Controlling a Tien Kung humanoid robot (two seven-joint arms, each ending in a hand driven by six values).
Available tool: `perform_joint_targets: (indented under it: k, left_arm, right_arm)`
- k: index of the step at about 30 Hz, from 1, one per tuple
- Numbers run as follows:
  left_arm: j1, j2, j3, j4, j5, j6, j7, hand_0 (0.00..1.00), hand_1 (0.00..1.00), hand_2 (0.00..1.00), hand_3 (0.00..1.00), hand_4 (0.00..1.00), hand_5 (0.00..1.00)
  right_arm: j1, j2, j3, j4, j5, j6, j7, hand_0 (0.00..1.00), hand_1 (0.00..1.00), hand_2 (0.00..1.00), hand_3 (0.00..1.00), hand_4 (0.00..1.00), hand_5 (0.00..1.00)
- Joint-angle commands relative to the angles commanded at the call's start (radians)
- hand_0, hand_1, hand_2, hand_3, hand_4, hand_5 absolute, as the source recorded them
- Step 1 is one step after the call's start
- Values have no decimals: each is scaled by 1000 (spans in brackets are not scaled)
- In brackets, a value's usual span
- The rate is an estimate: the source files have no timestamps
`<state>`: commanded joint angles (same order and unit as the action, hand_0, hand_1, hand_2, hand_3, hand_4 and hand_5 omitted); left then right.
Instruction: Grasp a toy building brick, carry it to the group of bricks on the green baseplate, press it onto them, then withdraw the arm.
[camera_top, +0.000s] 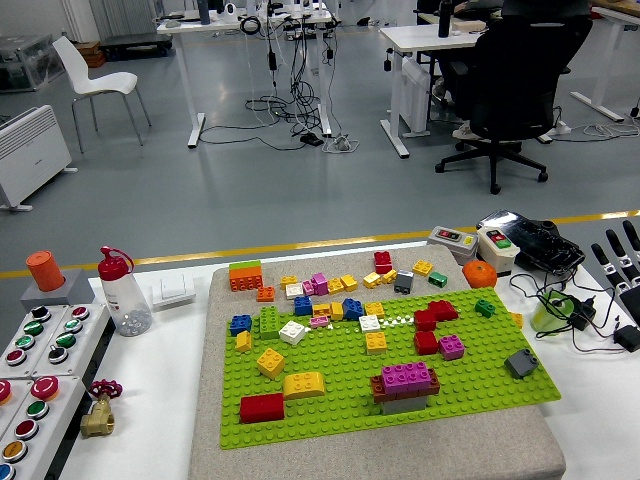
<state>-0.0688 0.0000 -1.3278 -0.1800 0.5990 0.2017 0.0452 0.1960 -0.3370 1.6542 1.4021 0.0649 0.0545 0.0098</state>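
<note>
Green baseplate (350, 400) flat on grey mat. Magenta-topped brick stack (405, 387) at its 5 o'clock; loose coloured bricks (330, 300) toward 12.

The baseplate (400, 400) lies mid-desk (170, 400) on a mat (215, 450). Loose bricks (330, 285) line its far edge, a stacked group (405, 385) sits near its front. Button boxes (40, 350) occupy the left edge, cables (560, 310) the right.

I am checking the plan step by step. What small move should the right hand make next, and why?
Probably keep withdrawing to the right, away from the green baseplate. The right hand is at the picture's right edge, fingers spread, holding nothing, as the brick is already released on the group.
</note>
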Motion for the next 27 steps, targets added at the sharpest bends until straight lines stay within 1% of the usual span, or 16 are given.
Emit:
perform_joint_targets:
  k: [10, 20, 21, 27]
  left_arm:
    - [8, 0, -1, 0, 10, -1, 5, 724, 751, 820, 705, 480, 998]
    - [7, 0, 12, 0, -4, -2, 2, 724, 752, 820, 705, 482, 998]
    - [7, 0, 13, 0, -5, -1, 3, 724, 752, 822, 706, 480, 998]
    - [12, 0, 8, 0, 6, 5, 11, 724, 761, 829, 709, 481, 998]
  right_arm:
    - [-4, -4, 6, 0, -5, 1, -8, 848, 806, 813, 768, 491, 583]
    - [-10, -5, 15, 3, -14, -6, -12, 848, 808, 814, 767, 488, 585]
    - [-11, -5, 17, 3, -15, -7, -13, 848, 807, 814, 765, 481, 600]
    - [-27, -1, 37, 4, -24, -12, -20, 849, 809, 816, 762, 479, 600]
